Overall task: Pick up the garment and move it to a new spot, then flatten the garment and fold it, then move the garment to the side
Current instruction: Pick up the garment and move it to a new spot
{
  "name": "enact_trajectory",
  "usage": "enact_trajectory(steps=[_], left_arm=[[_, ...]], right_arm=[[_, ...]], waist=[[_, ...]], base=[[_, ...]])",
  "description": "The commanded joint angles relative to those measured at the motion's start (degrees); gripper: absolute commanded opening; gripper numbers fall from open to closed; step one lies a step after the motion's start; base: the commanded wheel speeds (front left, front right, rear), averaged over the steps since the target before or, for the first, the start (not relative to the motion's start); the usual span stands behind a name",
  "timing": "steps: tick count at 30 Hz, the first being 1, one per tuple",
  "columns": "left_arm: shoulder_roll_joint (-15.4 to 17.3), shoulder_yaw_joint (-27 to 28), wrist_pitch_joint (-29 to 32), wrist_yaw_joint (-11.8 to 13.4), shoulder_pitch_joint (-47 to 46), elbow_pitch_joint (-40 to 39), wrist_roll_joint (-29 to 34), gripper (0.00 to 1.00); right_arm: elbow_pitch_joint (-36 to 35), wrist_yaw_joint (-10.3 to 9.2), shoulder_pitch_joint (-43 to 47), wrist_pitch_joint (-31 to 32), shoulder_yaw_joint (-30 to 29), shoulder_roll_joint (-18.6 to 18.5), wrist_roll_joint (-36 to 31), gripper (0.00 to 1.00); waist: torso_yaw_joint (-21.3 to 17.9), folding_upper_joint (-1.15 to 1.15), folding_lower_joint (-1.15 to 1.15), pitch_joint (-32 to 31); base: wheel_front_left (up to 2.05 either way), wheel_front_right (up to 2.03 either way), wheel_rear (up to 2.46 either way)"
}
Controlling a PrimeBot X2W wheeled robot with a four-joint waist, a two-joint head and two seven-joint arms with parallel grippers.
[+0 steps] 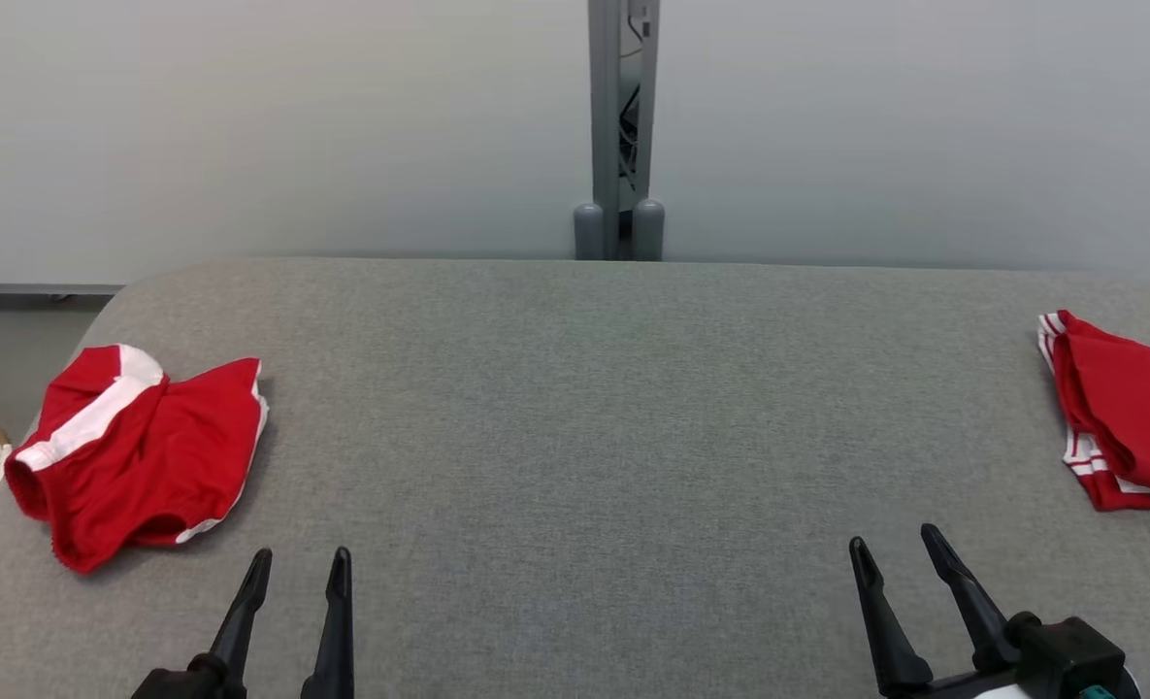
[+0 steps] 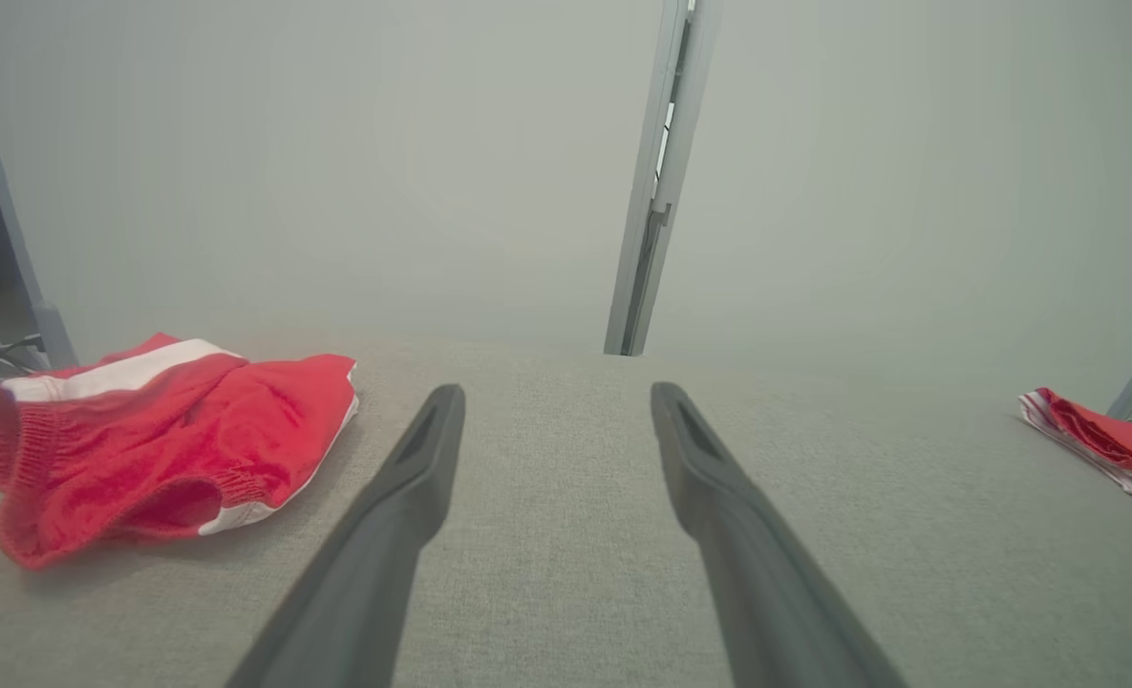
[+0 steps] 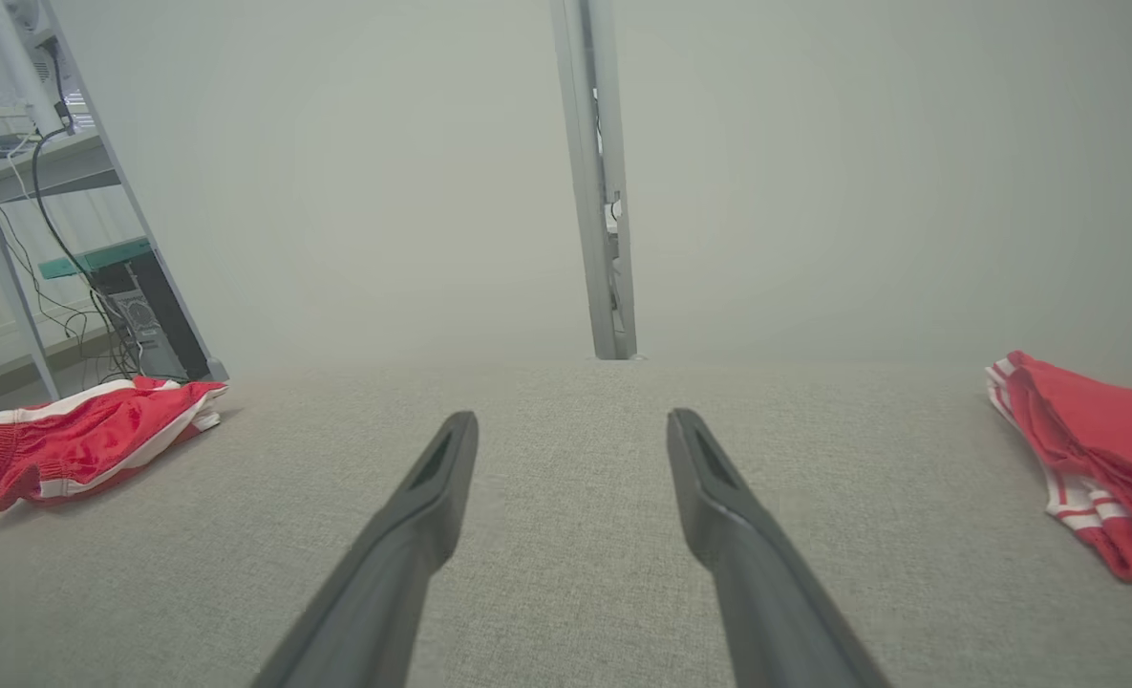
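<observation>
My left tool (image 1: 302, 555) and right tool (image 1: 893, 537) sit released above a grey fabric bench (image 1: 575, 408), with a crumpled red garment (image 1: 138, 451) far left, a folded red garment (image 1: 1128, 417) far right and a pale wall (image 1: 293, 126) behind.

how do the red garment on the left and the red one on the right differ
The left garment lies crumpled and puffed, its waistband gaping; the right garment lies flatter, in neat layers. The left garment shows one broad white band; the right garment shows thin white stripes along its edge. Both are red with white trim, on the grey table.
</observation>
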Motion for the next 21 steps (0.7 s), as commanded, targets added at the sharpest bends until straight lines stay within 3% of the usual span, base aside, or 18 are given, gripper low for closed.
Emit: enact_trajectory(steps=[1, 21], left_arm=[[0.24, 0.36, -0.26, -0.18, -0.75, -0.67, -0.05, 1.00], [0.24, 1.33, -0.25, 2.10, 0.18, -1.48, -0.32, 1.00]], right_arm=[[-0.20, -0.02, -0.30, -0.27, 0.19, -0.33, -0.05, 1.00], [0.94, -0.02, -2.39, -0.27, 3.77, -0.35, 0.56, 1.00]], waist=[[1.91, 0.00, 0.00, 0.59], [15.31, 0.00, 0.00, 2.15]], base=[[0.00, 0.00, 0.00], [0.00, 0.00, 0.00]])
